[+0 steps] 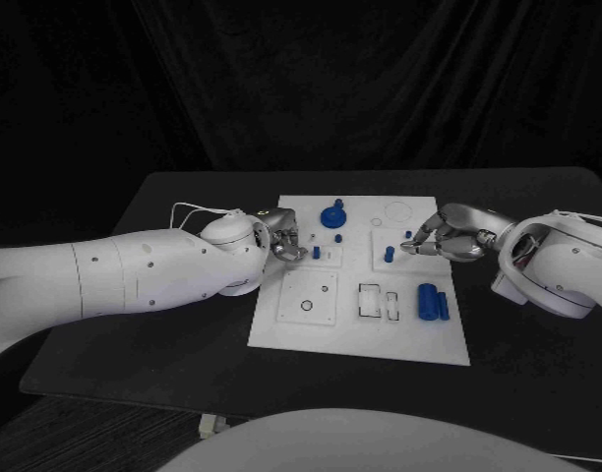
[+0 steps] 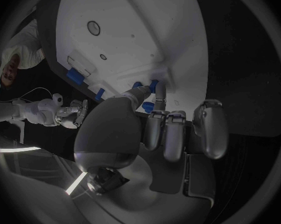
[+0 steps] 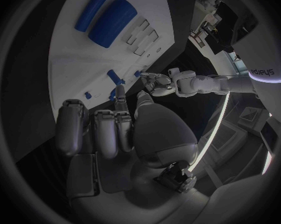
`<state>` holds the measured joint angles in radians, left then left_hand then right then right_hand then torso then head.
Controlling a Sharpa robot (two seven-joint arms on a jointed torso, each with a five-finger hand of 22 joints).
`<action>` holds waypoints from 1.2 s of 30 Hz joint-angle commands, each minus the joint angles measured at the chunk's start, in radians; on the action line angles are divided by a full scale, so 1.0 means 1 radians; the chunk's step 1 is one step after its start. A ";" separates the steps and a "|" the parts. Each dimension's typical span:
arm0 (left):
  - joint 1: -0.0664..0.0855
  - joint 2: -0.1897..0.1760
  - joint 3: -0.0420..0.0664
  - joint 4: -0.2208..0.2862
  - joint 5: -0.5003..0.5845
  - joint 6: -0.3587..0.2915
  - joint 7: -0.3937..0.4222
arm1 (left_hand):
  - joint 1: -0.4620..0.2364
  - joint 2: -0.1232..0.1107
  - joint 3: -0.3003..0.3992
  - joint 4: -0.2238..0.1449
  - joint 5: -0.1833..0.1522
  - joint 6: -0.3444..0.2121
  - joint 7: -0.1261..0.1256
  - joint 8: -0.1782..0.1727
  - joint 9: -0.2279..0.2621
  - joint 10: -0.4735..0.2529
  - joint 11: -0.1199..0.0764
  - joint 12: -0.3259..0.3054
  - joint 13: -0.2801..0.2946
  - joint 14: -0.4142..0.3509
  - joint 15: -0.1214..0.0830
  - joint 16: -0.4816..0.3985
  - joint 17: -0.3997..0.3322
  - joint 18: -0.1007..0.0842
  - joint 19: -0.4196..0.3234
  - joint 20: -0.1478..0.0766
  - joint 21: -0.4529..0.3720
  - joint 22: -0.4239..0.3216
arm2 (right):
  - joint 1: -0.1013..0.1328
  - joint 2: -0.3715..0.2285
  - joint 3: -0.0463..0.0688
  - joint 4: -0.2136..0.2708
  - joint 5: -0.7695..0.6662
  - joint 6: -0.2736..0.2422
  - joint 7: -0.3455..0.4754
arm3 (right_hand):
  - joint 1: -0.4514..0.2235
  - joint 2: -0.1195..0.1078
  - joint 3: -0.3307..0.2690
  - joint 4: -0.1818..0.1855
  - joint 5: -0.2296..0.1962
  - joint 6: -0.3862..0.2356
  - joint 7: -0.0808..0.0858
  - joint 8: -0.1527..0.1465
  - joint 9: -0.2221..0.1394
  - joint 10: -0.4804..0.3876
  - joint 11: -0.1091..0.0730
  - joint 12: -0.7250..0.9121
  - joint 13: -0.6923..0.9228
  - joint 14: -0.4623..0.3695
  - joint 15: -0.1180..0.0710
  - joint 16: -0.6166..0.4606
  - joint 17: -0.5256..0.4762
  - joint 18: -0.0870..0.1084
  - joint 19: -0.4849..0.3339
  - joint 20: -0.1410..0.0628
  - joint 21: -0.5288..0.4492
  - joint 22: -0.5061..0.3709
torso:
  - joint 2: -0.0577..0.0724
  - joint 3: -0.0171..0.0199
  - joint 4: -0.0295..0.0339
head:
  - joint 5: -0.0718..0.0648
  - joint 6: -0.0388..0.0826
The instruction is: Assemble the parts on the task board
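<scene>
Small blue parts [image 1: 428, 300] scattered on the task board [image 1: 359, 344], mid-table [image 1: 173, 192]; likely light, rigid, slick: best pinched across their sides. Left hand [image 1: 278, 239] touching a blue peg [image 2: 154, 86]; right hand [image 1: 435, 239] curled, grasp unclear.

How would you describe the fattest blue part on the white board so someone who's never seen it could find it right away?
Start at the white task board in the middle of the black table. Near the board's front right corner two blue cylinders lie side by side, lengthwise front to back. The fattest part is the thick blue cylinder on the left of that pair; its neighbour, the thin blue rod, is clearly slimmer.
</scene>
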<state>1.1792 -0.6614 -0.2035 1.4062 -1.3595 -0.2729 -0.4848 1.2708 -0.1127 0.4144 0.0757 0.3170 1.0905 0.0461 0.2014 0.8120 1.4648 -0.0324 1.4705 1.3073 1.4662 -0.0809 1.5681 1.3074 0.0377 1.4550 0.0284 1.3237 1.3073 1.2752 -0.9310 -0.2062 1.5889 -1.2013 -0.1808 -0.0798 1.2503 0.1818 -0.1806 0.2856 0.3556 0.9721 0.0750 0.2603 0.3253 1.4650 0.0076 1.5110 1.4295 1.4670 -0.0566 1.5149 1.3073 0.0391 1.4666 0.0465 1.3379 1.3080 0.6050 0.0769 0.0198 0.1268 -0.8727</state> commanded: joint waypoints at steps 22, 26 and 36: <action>-0.011 0.006 -0.009 -0.016 0.002 0.065 0.000 | -0.099 0.004 -0.077 0.058 -0.143 -0.031 0.004 -0.056 -0.037 0.041 0.007 -0.011 0.182 0.105 0.004 0.003 0.263 0.022 -0.007 0.005 -0.041 0.181 | -0.003 -0.001 0.000 0.000 -0.001 -0.002 -0.008 | 0.011 -0.001 -0.004 -0.001 0.009 0.003 0.002 -0.004 -0.001 0.035 -0.008 -0.004 0.001 0.071 -0.006 -0.006 0.136 0.018 -0.006 0.002 -0.004 0.187 | 0.000 0.0001 0.0003 | -0.001 0.000; -0.011 0.005 -0.009 -0.015 0.002 0.056 0.007 | -0.103 0.004 -0.106 0.069 -0.144 -0.065 0.014 -0.053 -0.026 0.041 0.016 -0.010 0.183 0.105 0.011 0.003 0.263 0.022 -0.007 0.012 -0.045 0.181 | -0.003 -0.002 0.000 0.000 -0.001 -0.002 -0.008 | 0.011 -0.001 -0.004 -0.001 0.009 0.003 0.002 -0.004 -0.001 0.035 -0.008 -0.004 0.001 0.071 -0.006 -0.006 0.136 0.018 -0.006 0.002 -0.004 0.187 | 0.000 0.0000 -0.0001 | -0.002 0.000; -0.011 0.000 -0.009 -0.010 0.002 0.019 0.032 | -0.088 0.015 -0.180 0.097 -0.158 -0.174 0.034 0.005 0.043 0.038 0.034 -0.010 0.183 0.105 0.027 0.003 0.263 0.024 -0.010 0.027 -0.059 0.180 | -0.004 -0.001 0.000 0.000 -0.001 0.001 -0.009 | 0.015 -0.001 -0.004 -0.003 0.012 0.003 0.002 -0.004 -0.001 0.036 -0.008 -0.003 0.002 0.071 -0.006 -0.006 0.136 0.018 -0.006 0.002 -0.004 0.187 | 0.000 0.0001 0.0004 | -0.002 0.000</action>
<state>1.1786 -0.6625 -0.2058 1.3960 -1.3684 -0.2602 -0.4732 1.1808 -0.1056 0.2413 0.1713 0.1617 0.9251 0.0784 0.1980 0.8768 1.4663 -0.0089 1.4625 1.3074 1.4669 -0.0622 1.5682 1.3073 0.0537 1.4444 0.0466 1.2693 1.3073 1.2743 -0.9315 -0.2064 1.5880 -1.2013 -0.1799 -0.0798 1.2583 0.1797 -0.1806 0.2856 0.3639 0.9721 0.0750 0.2603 0.3255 1.4644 0.0081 1.5110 1.4358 1.4637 -0.0561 1.5149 1.3073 0.0391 1.4667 0.0464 1.3379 1.3075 0.6047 0.0769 0.0198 0.1244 -0.8727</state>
